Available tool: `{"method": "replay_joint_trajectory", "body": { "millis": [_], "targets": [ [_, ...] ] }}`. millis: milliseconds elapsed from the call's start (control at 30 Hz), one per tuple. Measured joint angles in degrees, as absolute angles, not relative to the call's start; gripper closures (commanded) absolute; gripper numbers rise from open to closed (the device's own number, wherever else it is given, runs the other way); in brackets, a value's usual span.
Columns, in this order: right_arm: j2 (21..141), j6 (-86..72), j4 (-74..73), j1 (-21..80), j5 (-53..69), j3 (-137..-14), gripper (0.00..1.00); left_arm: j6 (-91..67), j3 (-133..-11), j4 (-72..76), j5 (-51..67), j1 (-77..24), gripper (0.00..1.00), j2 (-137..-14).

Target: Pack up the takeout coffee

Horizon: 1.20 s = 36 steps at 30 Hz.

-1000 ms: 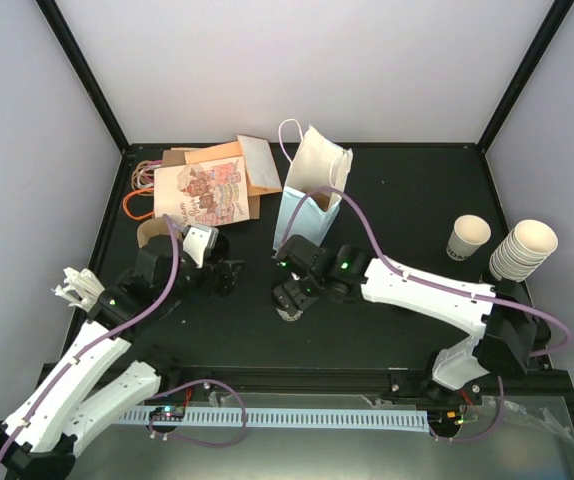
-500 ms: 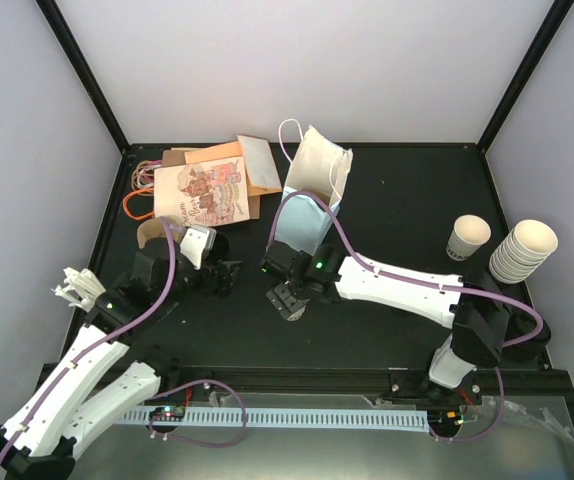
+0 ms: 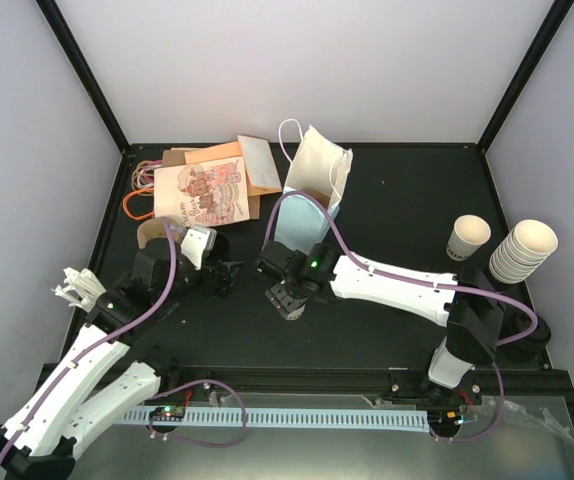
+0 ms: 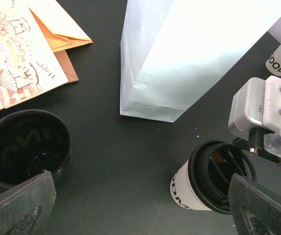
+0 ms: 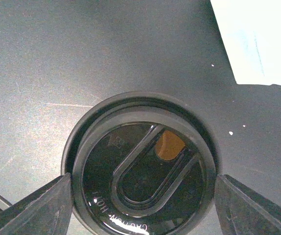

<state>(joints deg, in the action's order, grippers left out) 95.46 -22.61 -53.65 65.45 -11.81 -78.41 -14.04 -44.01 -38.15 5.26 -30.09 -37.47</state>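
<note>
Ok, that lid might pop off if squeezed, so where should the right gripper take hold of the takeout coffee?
Probably the cream paper wall just below the lid, from straight above. The takeout coffee stands upright and round, so opposite sides suit two fingers, and the right gripper straddles it. The white bag stands close behind, so a sideways approach looks cramped.

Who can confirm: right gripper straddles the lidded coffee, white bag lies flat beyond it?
Not flat: the white bag stands upright, mouth open, per the top view. The right gripper does straddle the lidded coffee.
</note>
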Motion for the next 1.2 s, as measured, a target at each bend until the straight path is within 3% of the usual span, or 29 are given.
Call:
{"method": "replay_joint_trajectory", "body": {
  "millis": [1200],
  "targets": [
    [97.56, -22.87, -54.11, 65.54, -11.40, -79.94, 0.20, -14.06, -44.01, -38.15, 4.71, -30.09, 0.01, -37.45]
  ]
}}
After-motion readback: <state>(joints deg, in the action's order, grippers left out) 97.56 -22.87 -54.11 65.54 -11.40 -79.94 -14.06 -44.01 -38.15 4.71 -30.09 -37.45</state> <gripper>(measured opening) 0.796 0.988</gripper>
